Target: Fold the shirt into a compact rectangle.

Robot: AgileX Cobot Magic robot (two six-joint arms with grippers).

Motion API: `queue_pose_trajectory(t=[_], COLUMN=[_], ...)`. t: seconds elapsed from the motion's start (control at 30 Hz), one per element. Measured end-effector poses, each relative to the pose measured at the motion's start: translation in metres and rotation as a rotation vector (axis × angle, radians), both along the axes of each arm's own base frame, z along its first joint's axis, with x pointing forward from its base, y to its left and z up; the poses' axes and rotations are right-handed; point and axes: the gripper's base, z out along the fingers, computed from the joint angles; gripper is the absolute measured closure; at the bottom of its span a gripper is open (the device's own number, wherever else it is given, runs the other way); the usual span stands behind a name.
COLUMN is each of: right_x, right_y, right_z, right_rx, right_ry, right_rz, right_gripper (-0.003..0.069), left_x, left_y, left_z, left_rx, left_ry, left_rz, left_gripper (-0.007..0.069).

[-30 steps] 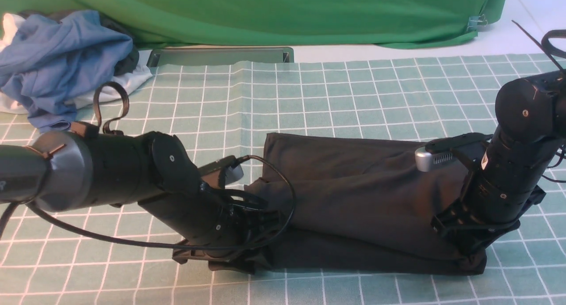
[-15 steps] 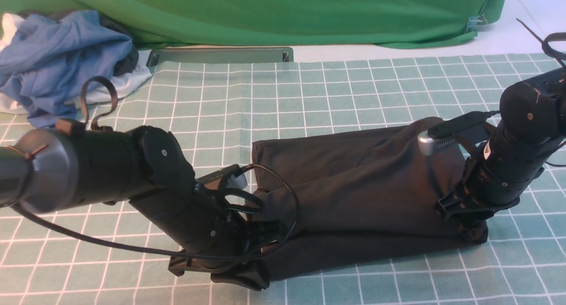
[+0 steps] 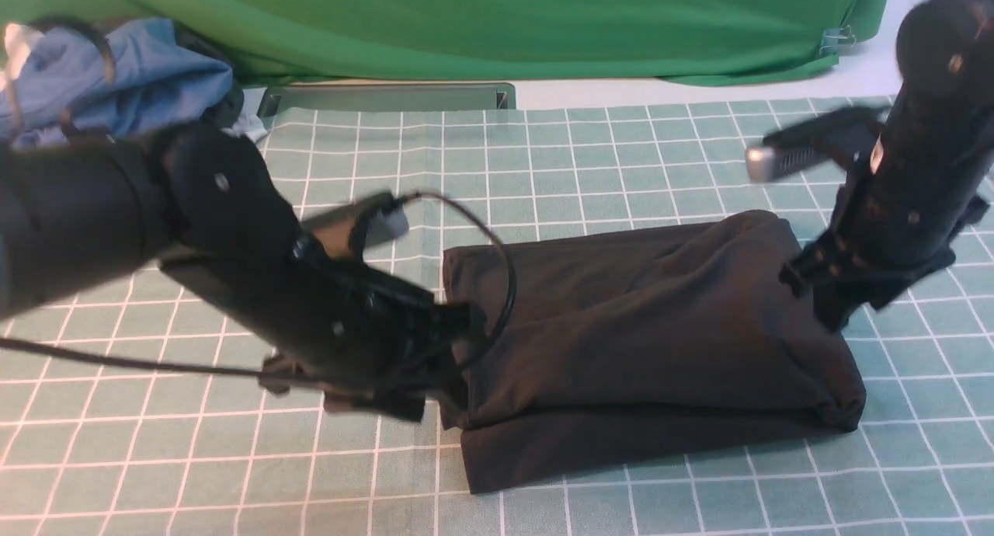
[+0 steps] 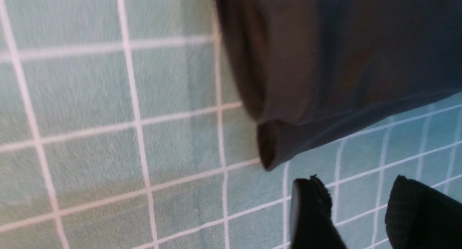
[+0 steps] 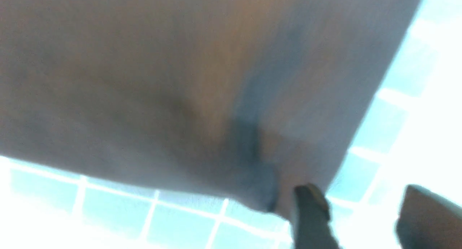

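Note:
The black shirt lies folded in a thick rectangular bundle on the checked cloth, its print and neck label hidden. My left gripper hovers blurred just off the bundle's left end, open and empty. In the left wrist view the left gripper has only checked cloth between its fingers, and the shirt hangs just beyond them. My right gripper is raised above the shirt's right end, open. In the blurred right wrist view the right gripper holds nothing, with the shirt beside one finger.
A pile of blue and white garments sits at the back left, partly behind my left arm. A grey metal bracket lies at the far edge of the cloth under the green backdrop. A cable loops off the left wrist.
Both grippers were shut on the shirt's near corners; they have let go and lifted up and away. The shirt still lies in a bundle of about the same size.

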Motion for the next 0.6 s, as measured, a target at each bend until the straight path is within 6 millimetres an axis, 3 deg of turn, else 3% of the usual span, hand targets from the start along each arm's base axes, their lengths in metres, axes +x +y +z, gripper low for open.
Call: queue_pose_trajectory(t=[0.1,0.13,0.17,0.2,0.23,0.27,0.4,0.47,0.6], right_x=[-0.008,-0.008,-0.018,-0.019,-0.032,-0.033,-0.082,-0.100,-0.164], right_y=[-0.002,-0.002,-0.005,-0.005,-0.009,-0.009,-0.023,-0.029,-0.048], right_z=[0.028,0.028,0.046,0.048,0.069,0.071,0.129,0.144,0.182], right_rx=[0.025,0.025,0.042,0.044,0.062,0.064,0.121,0.139,0.193], right_ry=[-0.082,-0.083,-0.133,-0.138,-0.201,-0.209,-0.409,-0.472,-0.667], right_rz=[0.001,0.001,0.000,0.000,0.002,0.003,0.006,0.006,0.010], right_gripper=[0.0487,0.0495,0.0557,0.0571,0.0613,0.0616,0.0632,0.0632,0.0632], left_x=[0.001,0.001,0.001,0.001,0.001,0.001,0.002,0.003,0.005], left_y=[0.002,0.003,0.004,0.004,0.005,0.004,0.005,0.005,0.007], left_z=[0.020,0.021,0.030,0.031,0.039,0.040,0.055,0.060,0.067], left_rx=[0.008,0.011,0.014,0.013,0.012,0.010,0.015,0.022,0.040], left_ry=[-0.053,-0.057,-0.082,-0.086,-0.106,-0.108,-0.132,-0.148,-0.180], left_rz=[0.001,0.000,0.004,0.004,0.002,0.003,-0.014,-0.019,-0.025], left_gripper=[0.0299,0.0297,0.0295,0.0295,0.0298,0.0299,0.0373,0.0432,0.0569])
